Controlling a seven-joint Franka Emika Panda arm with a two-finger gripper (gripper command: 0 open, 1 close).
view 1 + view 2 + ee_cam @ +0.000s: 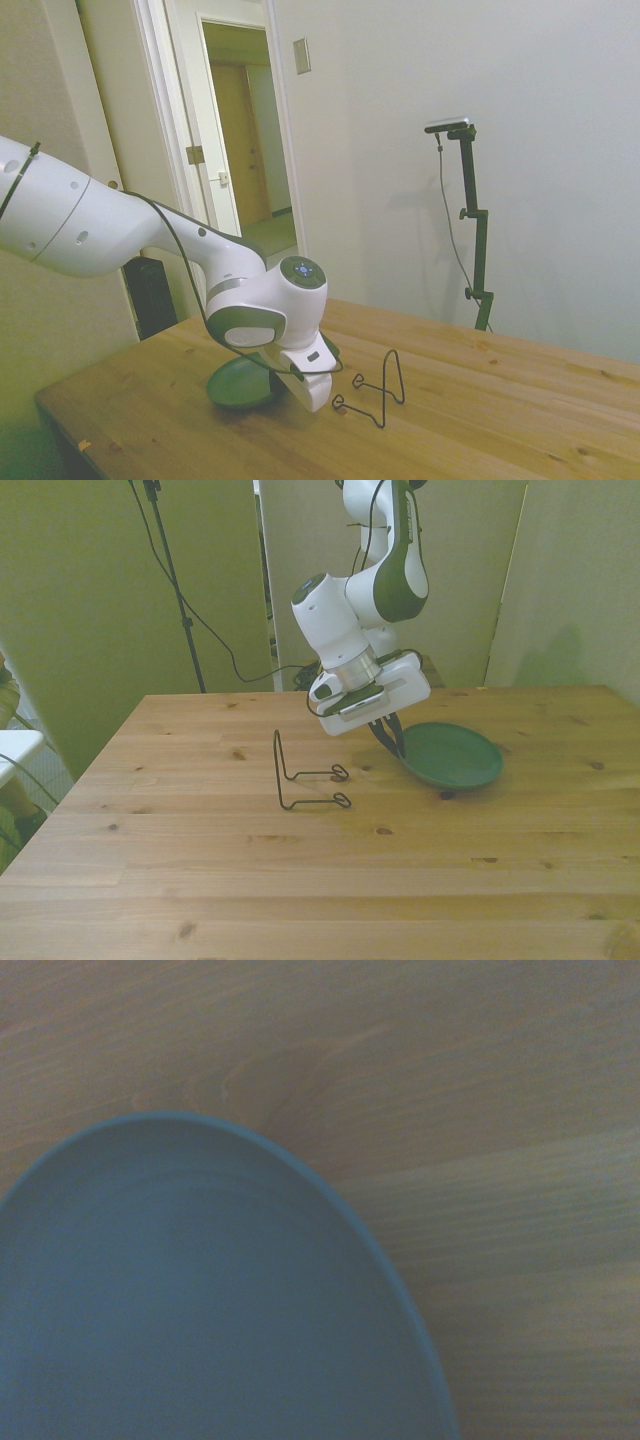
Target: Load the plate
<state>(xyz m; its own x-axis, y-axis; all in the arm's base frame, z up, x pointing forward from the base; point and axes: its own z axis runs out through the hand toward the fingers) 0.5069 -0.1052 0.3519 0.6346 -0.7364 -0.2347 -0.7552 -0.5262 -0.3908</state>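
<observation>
The dark green plate (450, 757) lies on the wooden table toward the front view's right. In the side view the plate (238, 385) looks tipped, with one edge raised under the white hand. My gripper (392, 742) reaches down at the plate's rim on the side facing the wire stand, and its dark fingers (388, 732) stand close together on that rim. The wrist view is filled by the blurred inside of the plate (200, 1300) over wood grain. In the side view the hand hides most of the gripper (292, 376).
A thin black wire stand (308, 776) sits on the table just beside the gripper, toward the front view's left; the side view shows the wire stand (378, 390) too. A black cable runs along the arm. An open doorway (245, 150) lies behind the table.
</observation>
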